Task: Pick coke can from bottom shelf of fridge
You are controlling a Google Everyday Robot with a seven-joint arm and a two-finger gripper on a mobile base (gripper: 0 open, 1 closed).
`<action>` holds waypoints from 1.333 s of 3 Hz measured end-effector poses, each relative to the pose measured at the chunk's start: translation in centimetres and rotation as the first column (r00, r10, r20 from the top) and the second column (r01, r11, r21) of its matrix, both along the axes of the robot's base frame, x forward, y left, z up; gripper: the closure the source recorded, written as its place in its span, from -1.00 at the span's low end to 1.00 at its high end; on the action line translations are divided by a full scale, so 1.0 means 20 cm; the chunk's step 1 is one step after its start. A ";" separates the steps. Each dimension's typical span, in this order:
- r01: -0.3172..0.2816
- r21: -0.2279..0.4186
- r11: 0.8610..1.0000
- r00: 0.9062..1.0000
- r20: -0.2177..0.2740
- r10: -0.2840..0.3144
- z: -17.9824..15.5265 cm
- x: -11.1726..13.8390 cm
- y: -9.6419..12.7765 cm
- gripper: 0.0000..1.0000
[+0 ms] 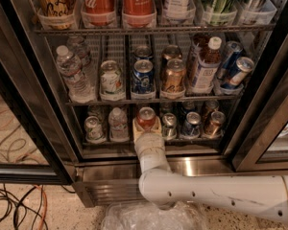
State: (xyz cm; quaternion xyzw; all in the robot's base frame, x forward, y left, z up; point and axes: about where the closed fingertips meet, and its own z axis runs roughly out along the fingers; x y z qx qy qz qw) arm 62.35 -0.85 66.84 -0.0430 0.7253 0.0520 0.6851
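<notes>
Fridge [259,97] fills most of the view: black door frames, grey wire racks, ribbed steel base [110,191] at the bottom. White arm [221,191] comes in from the right edge low down, runs left across the front of the base, then bends up w/ its wrist crossing the steel lip of the bottom shelf [201,150]. Top rack in view: two tall red Coca-Cola cans [117,3] side by side, other drinks in clear holders to the left & right of them. Middle rack, L to R: water bottles [72,73], a white/green can [110,78], a blue can [143,75], a copper can [174,75], a brown bottle w/ white cap [204,63], then two blue cans [237,67] leaning over. Crumpled clear plastic [149,217] lies on the floor in front of the base, under the arm's bend; loose cables [17,207] on the floor at lower left. Bottom shelf holds a row of small drinks: a pale can & a plastic bottle at left, then at right a silver can [169,125], a blue one [191,123] & a copper one [213,122]. Gripper [146,124] sits at the front of that shelf, approx. mid-row, pointing into the fridge. Its cream fingers [137,127] hug both sides of the coke can [146,116], no gap showing, i.e. pinching it. The can stands upright btw. the plastic bottle & the silver can, red body & silver top showing above the fingers.
</notes>
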 end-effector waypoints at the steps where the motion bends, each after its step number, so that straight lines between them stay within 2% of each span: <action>1: -0.078 0.014 0.997 0.996 -0.052 0.079 -0.01 -0.10 -0.07 1.00; 2: -0.141 0.060 0.988 0.987 -0.075 0.145 -0.03 -0.17 -0.20 1.00; 3: -0.218 0.124 0.968 0.972 -0.060 0.227 0.01 -0.23 -0.29 1.00; 4: -0.278 0.227 0.933 0.956 -0.033 0.293 0.09 -0.31 -0.37 1.00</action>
